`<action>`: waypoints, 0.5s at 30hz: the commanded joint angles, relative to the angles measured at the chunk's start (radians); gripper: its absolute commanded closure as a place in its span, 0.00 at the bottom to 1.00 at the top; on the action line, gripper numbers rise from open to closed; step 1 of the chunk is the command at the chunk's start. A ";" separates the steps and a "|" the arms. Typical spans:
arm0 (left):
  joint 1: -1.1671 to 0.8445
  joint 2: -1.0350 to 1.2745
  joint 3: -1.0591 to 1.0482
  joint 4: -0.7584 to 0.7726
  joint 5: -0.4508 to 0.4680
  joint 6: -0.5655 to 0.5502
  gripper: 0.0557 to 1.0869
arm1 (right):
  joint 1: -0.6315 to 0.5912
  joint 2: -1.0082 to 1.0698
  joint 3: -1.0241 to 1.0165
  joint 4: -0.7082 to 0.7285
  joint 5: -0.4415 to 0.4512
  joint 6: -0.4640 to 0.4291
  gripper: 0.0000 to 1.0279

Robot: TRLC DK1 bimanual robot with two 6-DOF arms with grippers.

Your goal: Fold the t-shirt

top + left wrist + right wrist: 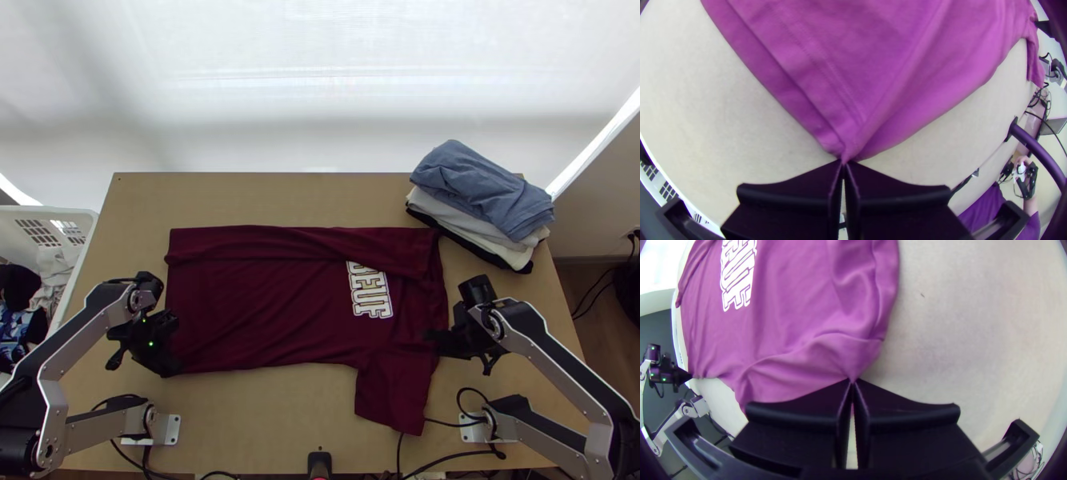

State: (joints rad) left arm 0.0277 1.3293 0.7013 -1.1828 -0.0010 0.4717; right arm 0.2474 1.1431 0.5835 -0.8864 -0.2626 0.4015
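White curtain (320,72): hanging behind the far edge, pale and lit from behind.
Table (264,432): light wood, bare along much of the near part.
T-shirt (264,312): lying across the middle of the table, dark red, hem to the left and shoulders to the right, mostly flat with soft creases.
Far side: folded over toward the middle in a long strip from left to right, overlapping part of the white lettering (370,296).
Near side: not folded in, with the near sleeve (392,400) sticking out toward the near edge, right of the middle.
Left gripper (174,370): at the near left corner of the t-shirt, jaws closed on a small pinch of hem, creases fanning out from the tips.
Right gripper (430,336): at the right end of the t-shirt, by the shoulder above the near sleeve, jaws closed on a gathered bit of cloth.
Clothes pile (484,192): stacked at the far right corner, blue on top, paler layers under it, black at the bottom.
Basket (80,215): white plastic, standing beside the left edge of the table, clothes inside.
Black cables (460,454): trailing along the near edge, around the arm bases.
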 commanded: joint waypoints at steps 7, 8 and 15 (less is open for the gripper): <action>0.103 0.011 0.001 0.031 -0.007 0.084 0.96 | -0.092 -0.022 -0.008 -0.002 0.019 -0.116 0.97; 0.112 0.016 0.006 0.040 -0.007 0.084 0.96 | -0.106 -0.022 -0.005 -0.002 0.020 -0.130 0.97; 0.130 0.018 0.096 0.028 -0.001 0.064 0.96 | -0.096 -0.040 0.055 -0.025 0.020 -0.136 0.97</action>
State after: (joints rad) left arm 0.1497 1.3361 0.7311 -1.1458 -0.0013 0.5354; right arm 0.1463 1.1252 0.5903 -0.8928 -0.2516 0.2756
